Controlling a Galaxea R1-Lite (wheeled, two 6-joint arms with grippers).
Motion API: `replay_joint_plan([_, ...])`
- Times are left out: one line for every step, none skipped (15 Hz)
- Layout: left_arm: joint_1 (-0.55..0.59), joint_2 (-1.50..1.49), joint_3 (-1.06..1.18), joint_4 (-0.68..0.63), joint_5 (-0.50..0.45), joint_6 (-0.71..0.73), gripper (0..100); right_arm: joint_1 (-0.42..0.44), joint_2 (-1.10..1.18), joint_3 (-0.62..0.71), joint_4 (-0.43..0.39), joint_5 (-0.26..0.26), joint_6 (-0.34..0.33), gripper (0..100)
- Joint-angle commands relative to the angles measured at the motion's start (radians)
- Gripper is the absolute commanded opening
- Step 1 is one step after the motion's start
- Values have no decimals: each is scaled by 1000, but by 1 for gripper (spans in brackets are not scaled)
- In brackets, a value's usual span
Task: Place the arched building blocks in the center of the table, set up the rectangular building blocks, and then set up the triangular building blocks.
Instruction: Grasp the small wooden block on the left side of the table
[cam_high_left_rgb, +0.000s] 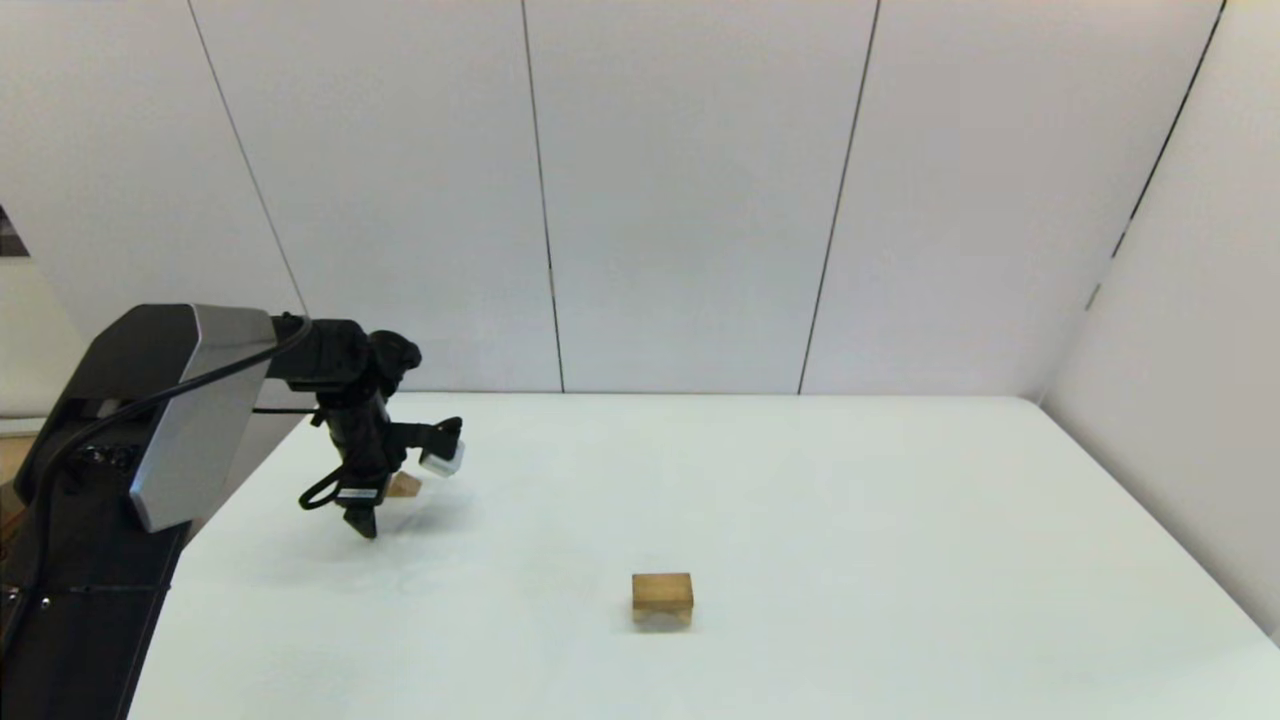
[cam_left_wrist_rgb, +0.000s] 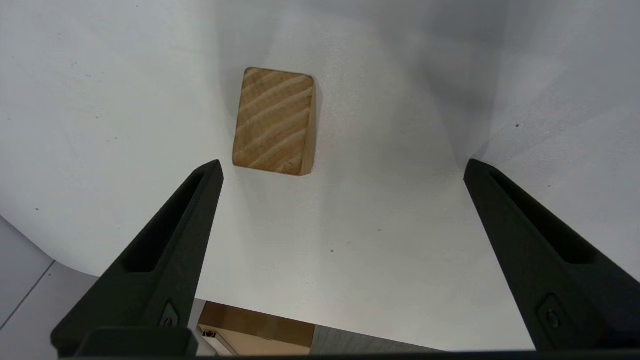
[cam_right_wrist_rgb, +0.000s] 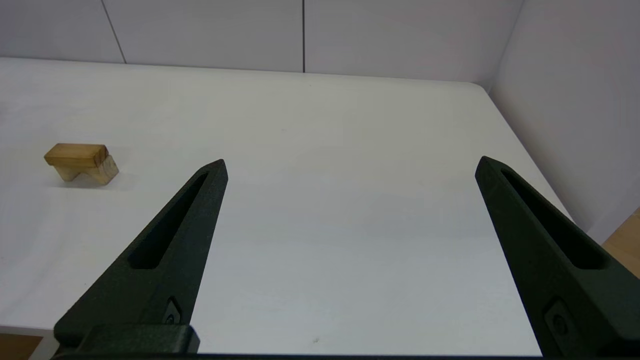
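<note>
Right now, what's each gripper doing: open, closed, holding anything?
Left gripper: open, empty, above the rectangular block.
Right gripper: open, empty, away from the arched block.

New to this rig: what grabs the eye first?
The left gripper, open, hangs over the table's left side, above a flat wooden block it isn't touching. Another block, the arched one, sits alone near the table's middle. The right gripper is open and idle.
</note>
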Motion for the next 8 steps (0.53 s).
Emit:
replay_joint_plan([-5,2,0,5,1,7,100,0,0,2,0,0,0,100])
replay_joint_plan([-5,0,0,5,-1,7,100,0,0,2,0,0,0,100])
replay_joint_plan([-7,-3,0,7,-2,7,100,0,0,2,0,0,0,100])
replay_joint_plan([-9,-6,0,8,-2,7,100,0,0,2,0,0,0,100])
replay_joint_plan([-12,-6,0,8,-2,8,100,0,0,2,0,0,0,100])
replay_joint_plan([-12,-9,0,8,-2,10,100,0,0,2,0,0,0,100])
replay_joint_plan([-15,-9,0,10,-1,10,100,0,0,2,0,0,0,100])
replay_joint_plan([-16,-9,0,10,2,10,100,0,0,2,0,0,0,100])
